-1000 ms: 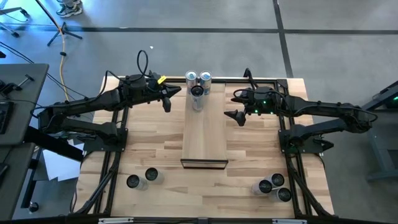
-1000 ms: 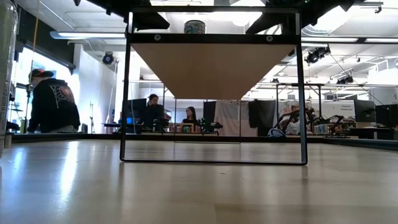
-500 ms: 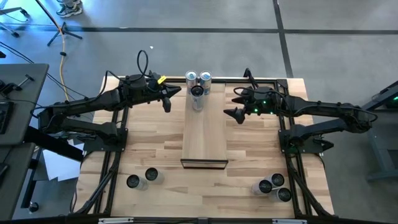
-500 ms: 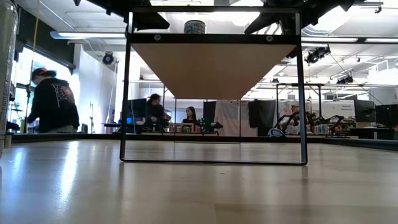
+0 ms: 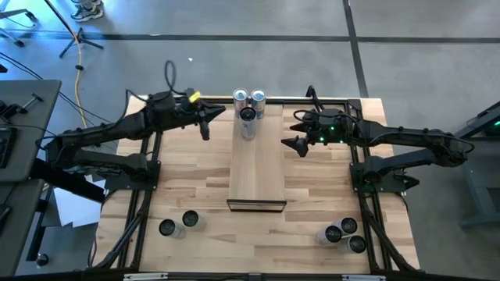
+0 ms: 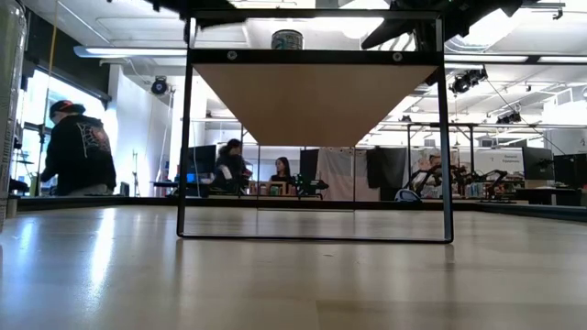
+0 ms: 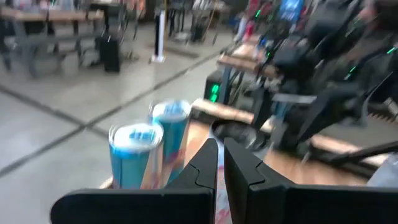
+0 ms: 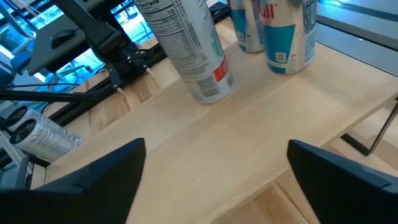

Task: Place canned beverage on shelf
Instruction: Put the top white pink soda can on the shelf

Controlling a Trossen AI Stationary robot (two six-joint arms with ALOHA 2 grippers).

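Right hand hangs beside the shelf's far right edge, its fingers spread wide with nothing between them; it sits where it did a second ago, though the gap has narrowed very slightly. Left hand has shifted a little away from the shelf and toward the far bench edge, and its cable loop now stands further left; its fingers are pressed together and hold nothing. Three cans stand upright at the far end of the shelf: a dark-topped can nearest the hands, and behind it a left can and a right can side by side. None has moved since the earlier frame. The dark-topped can lies between the two hands, nearer the left one but apart from both. In the right wrist view it is the tall white can with a printed label, just ahead of the open fingers. Two loose cans lie on the bench near the left front, three more near the right front. People show in the room beyond.
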